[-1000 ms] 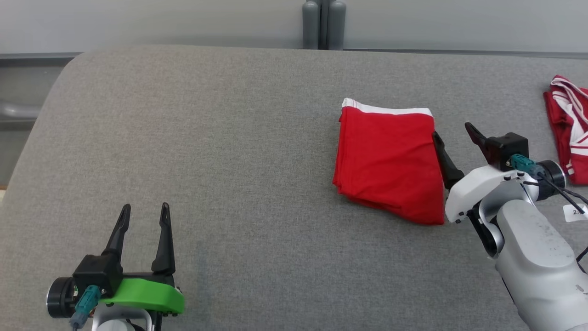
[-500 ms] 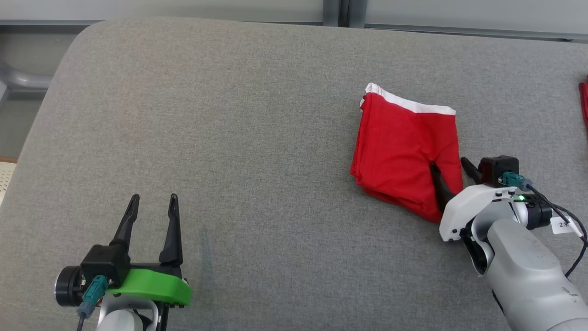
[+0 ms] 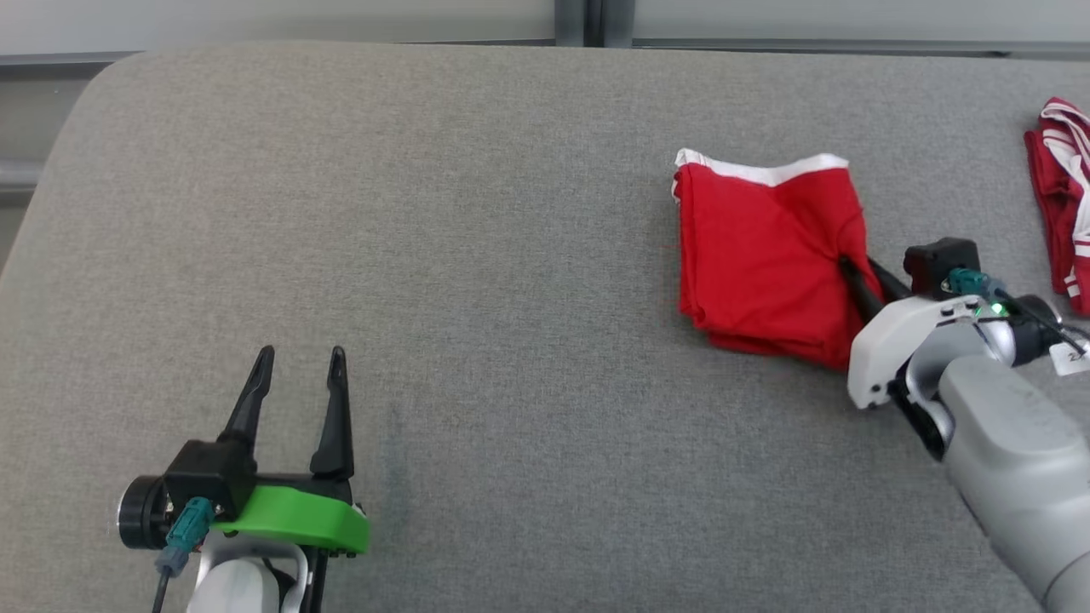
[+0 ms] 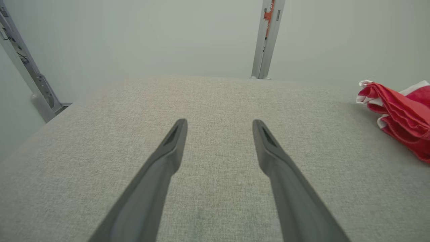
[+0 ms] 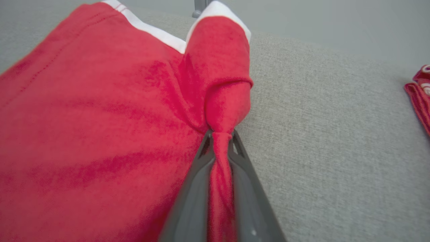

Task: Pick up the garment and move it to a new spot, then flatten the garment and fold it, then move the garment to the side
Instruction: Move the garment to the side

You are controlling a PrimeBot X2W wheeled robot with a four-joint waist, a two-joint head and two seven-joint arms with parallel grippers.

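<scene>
Right end effector (image 3: pixel 845 266): you are pinching the red garment (image 3: pixel 758 255) at its edge.
Left end effector (image 3: pixel 301 353): you are holding it wide, empty, over the tabletop (image 3: pixel 511 213).

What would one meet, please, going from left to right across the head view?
Open left hand → folded red garment → right hand, shut on that garment's right edge → red-and-white striped garment at the right border.
</scene>
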